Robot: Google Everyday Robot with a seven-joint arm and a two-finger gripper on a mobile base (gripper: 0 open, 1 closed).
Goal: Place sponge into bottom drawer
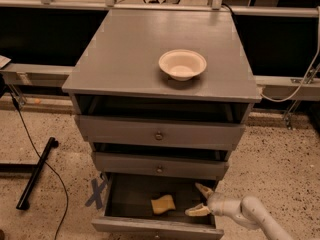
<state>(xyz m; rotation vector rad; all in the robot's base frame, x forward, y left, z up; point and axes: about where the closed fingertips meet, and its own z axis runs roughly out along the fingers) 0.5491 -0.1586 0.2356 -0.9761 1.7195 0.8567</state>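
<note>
The pale-yellow sponge (163, 204) lies flat on the floor of the bottom drawer (125, 199), which is pulled out of the grey cabinet. My gripper (199, 200) is inside the drawer at its right side, a little to the right of the sponge and not touching it. Its two pale fingers are spread open and hold nothing. The white arm runs off toward the lower right corner.
A round white bowl (182, 64) sits on the cabinet top (125, 59). Two knobbed drawers (159, 135) above stick out slightly. A black pole and cable (35, 171) lie on the speckled floor at left. A blue X (96, 192) marks the floor by the drawer.
</note>
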